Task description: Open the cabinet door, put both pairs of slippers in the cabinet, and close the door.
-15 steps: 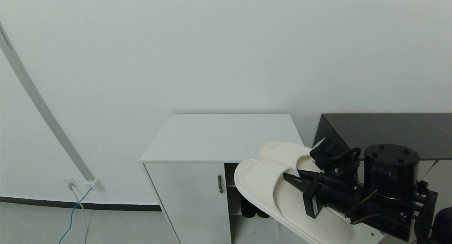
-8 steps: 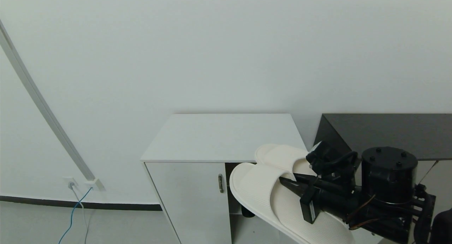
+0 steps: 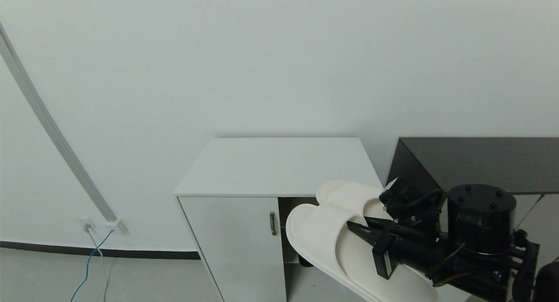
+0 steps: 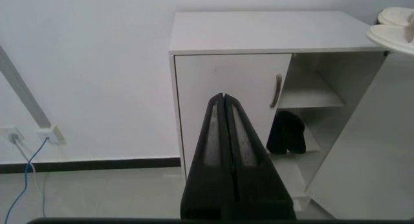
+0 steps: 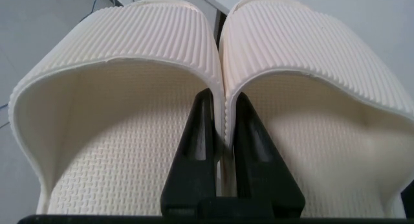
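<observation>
Being pinched at their inner edges by the right gripper (image 5: 222,98), the white slippers (image 3: 323,236) are held lengthwise toward the cabinet's (image 3: 270,166) front right corner, toes leading. The left gripper (image 4: 224,104) is seen closed, empty.

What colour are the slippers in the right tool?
The slippers are cream-white, ribbed; best in right wrist view.

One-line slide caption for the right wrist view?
Right gripper shut on the adjoining inner edges of a cream slipper pair.

cream slippers (image 5: 162,49): ribbed cloth uppers, waffle-textured insoles. cabinet (image 3: 270,166): smooth matt white board, dull metal handle (image 3: 272,223). right end effector (image 5: 222,98): matt black plastic.
</observation>
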